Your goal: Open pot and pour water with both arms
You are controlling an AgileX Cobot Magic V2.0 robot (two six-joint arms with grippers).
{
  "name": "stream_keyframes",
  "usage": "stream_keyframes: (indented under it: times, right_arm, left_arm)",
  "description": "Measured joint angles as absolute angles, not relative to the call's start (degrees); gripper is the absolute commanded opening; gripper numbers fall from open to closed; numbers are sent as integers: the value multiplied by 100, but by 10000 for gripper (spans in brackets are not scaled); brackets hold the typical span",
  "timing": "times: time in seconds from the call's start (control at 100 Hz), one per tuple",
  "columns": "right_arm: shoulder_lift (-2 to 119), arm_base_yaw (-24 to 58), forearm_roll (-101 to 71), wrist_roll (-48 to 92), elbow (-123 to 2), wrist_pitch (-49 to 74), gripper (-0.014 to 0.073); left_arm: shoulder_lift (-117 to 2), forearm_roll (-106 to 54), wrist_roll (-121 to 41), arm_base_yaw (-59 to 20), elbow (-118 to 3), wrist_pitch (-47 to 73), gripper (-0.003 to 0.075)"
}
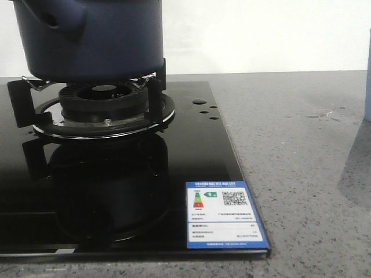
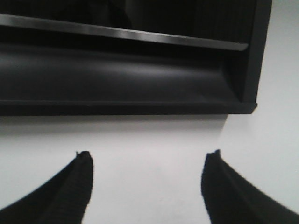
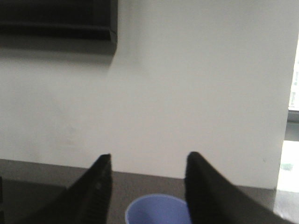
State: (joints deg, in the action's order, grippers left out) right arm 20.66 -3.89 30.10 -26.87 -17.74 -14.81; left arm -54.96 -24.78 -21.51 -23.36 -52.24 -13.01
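Observation:
The dark navy-blue pot (image 1: 93, 37) stands on the gas burner's black pan supports (image 1: 104, 101) at the top left of the front view; its top and lid are cut off by the frame. Neither gripper shows in the front view. In the left wrist view my left gripper (image 2: 147, 156) is open and empty, facing a white wall below a black range hood (image 2: 121, 74). In the right wrist view my right gripper (image 3: 148, 161) is open and empty, with the pale blue cup (image 3: 156, 211) showing between its fingers, farther off on the grey counter.
A black glass hob (image 1: 191, 162) with an energy label (image 1: 223, 214) covers the left of the grey speckled counter (image 1: 301, 162). A pale blue edge (image 1: 367, 92) shows at the far right. A black hood corner (image 3: 60, 28) hangs on the wall.

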Motion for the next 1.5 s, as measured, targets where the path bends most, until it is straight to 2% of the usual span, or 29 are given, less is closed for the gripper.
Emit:
stream_keyframes:
  times: [0.09, 0.13, 0.15, 0.28, 0.38, 0.67, 0.92, 1.5]
  right_arm:
    - [2298, -389, 3010, -2687, -2062, -1572, -57]
    - [2378, -389, 3010, -2714, -2166, -1585, -66]
    - [2419, -389, 3010, -2753, -2196, -1585, -67]
    - [2497, -389, 3010, -2988, -2293, -1542, -66]
    - [2278, -389, 3010, -3064, -2201, -1542, -66]
    - [832, -389, 3010, -3090, -904, -1077, -66]
    - [381, -389, 3000, -3099, -422, -593, -66]
    - [381, -389, 3000, -3099, -408, -591, -66]
  left_arm:
    - [-5320, -2467, -2151, -2134, -5224, -1174, 93]
    - [-5244, -2467, -2151, -2031, -5224, -1020, 6]
    - [-5201, -2467, -2151, -1978, -5234, -927, -15]
    - [-4817, -2298, -2151, -1634, -5186, -194, -16]
    - [-4350, -2205, -2151, -1423, -4864, -79, -16]
    - [-2050, -2257, -2151, -1181, -2630, -259, -16]
    - [-474, -2505, -2151, -1178, -1299, -248, -16]
    - [-194, -2528, -2151, -1178, -1093, -248, -16]
